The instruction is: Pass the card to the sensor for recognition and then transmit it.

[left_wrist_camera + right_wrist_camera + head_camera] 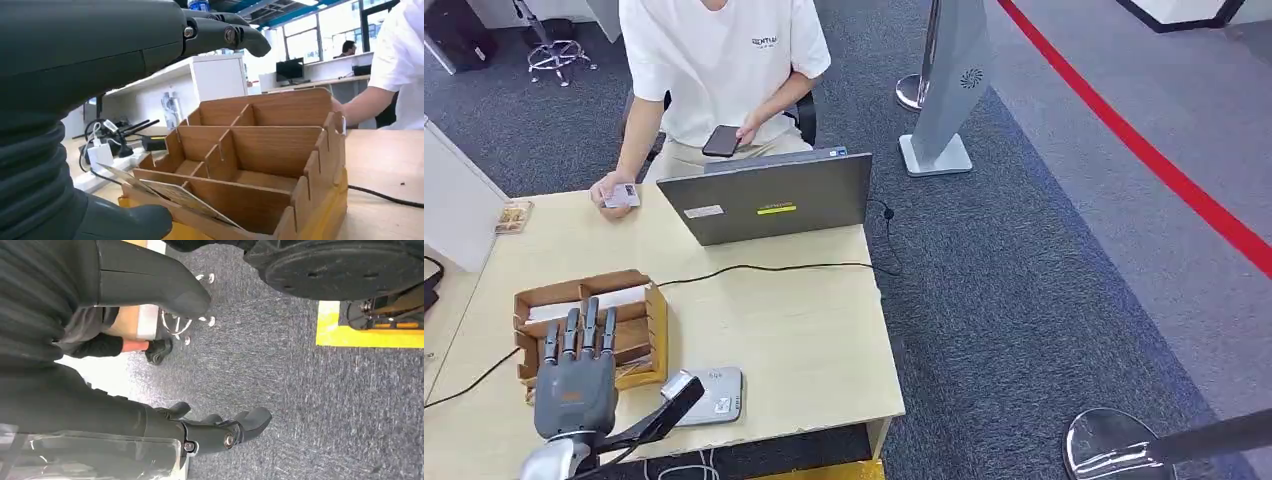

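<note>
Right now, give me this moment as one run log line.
left robot hand: open above wooden card organizer | card: still inside | right robot hand: empty

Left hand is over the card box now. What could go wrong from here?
The left hand hovers open above the wooden divider box; the card lies tilted against the front compartment wall, so the fingers may hit the thin dividers or push the box instead of pinching the card. The black cable crosses the table between box and laptop, so a handover reach toward the person could snag it.
</note>
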Robot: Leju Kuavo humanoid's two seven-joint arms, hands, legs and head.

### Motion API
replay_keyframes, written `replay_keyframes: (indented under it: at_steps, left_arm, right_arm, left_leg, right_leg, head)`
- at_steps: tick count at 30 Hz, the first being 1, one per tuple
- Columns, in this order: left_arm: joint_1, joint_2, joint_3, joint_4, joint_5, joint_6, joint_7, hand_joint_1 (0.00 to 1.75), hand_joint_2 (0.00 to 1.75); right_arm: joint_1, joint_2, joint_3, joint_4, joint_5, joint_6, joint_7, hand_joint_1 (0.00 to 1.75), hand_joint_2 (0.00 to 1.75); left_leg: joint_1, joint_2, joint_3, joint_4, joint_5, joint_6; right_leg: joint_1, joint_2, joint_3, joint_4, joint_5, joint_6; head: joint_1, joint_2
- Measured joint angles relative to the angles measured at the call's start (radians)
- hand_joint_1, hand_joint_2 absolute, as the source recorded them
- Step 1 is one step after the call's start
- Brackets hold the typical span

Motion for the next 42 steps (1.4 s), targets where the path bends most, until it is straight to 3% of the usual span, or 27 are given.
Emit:
replay_keyframes:
  at_steps: [36, 42]
  left_arm:
    - [-0.014, -0.013, 0.000, 0.058, -0.001, -0.008, 0.025, 0.00, 1.75]
    - [-0.017, -0.013, 0.028, 0.058, 0.000, -0.008, 0.031, 0.00, 1.75]
  right_arm:
    - [0.001, 0.000, 0.004, 0.000, 0.000, 0.020, 0.002, 0.00, 1.75]
    - [0.007, 0.000, 0.004, -0.009, 0.000, 0.021, 0.010, 0.00, 1.75]
  left_leg:
    - [0.000, 0.000, 0.000, 0.000, 0.000, 0.000]
    - [0.000, 0.000, 0.000, 0.000, 0.000, 0.000]
  right_leg:
    - [0.000, 0.000, 0.000, 0.000, 0.000, 0.000]
    - [0.000, 0.000, 0.000, 0.000, 0.000, 0.000]
  head:
    - [0.000, 0.000]
    - [0.000, 0.000]
